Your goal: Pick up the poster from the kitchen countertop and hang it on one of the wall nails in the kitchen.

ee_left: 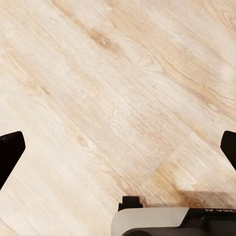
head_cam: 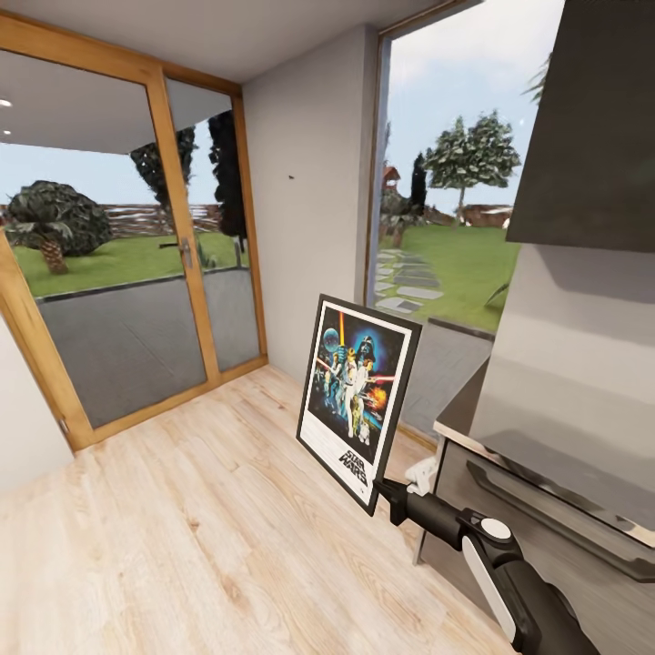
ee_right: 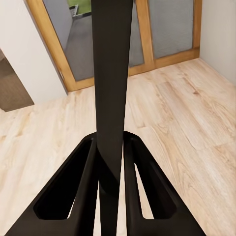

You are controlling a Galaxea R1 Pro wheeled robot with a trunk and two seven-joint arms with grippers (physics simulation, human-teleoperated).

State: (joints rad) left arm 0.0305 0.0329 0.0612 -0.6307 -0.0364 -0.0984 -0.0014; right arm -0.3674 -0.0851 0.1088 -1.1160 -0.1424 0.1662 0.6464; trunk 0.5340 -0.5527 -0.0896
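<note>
My right end effector (head_cam: 380,489) pinches the poster (head_cam: 357,400) at its bottom corner (edge-on between my fingers (ee_right: 88,196)), so I should carry it upright, slowly, toward the wall nail (head_cam: 292,176) beyond it

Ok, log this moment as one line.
right gripper: shut on black-framed Star Wars poster, upright | left gripper: open above wood floor | nail: bare

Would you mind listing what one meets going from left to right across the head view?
Wooden-framed glass door → wall nail on the grey wall → poster held at its lower corner by the right gripper → tall window → kitchen countertop over dark cabinets.
</note>
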